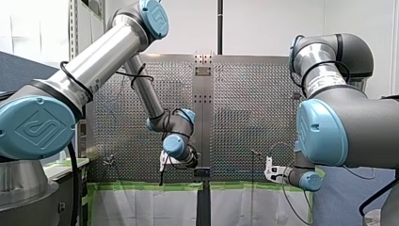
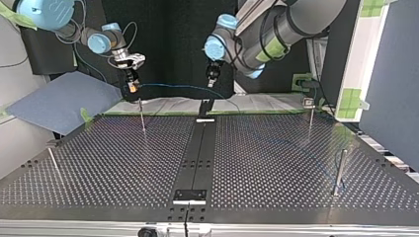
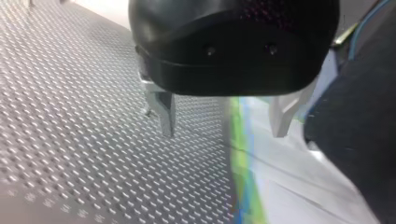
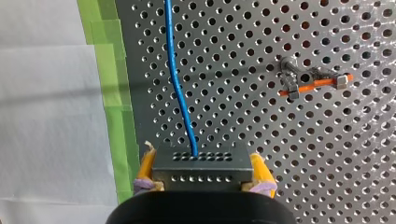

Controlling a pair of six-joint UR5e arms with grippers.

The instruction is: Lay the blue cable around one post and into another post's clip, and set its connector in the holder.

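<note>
Both yellow pads (image 4: 259,169) of my right claw (image 4: 201,161) pinch the black connector (image 4: 201,171). The blue cable (image 4: 175,79) leaves its face and runs ahead over the perforated counter (image 4: 243,56), beside a post (image 4: 299,77) bearing an orange bar (image 4: 317,84). My left claw (image 3: 224,132) hangs spread, with nothing between its metal fingers, and what lies past it is a smear. A white label (image 1: 324,84) on my right arm is too small to read. In the top view I cannot follow the cable beyond my left claw.
</note>
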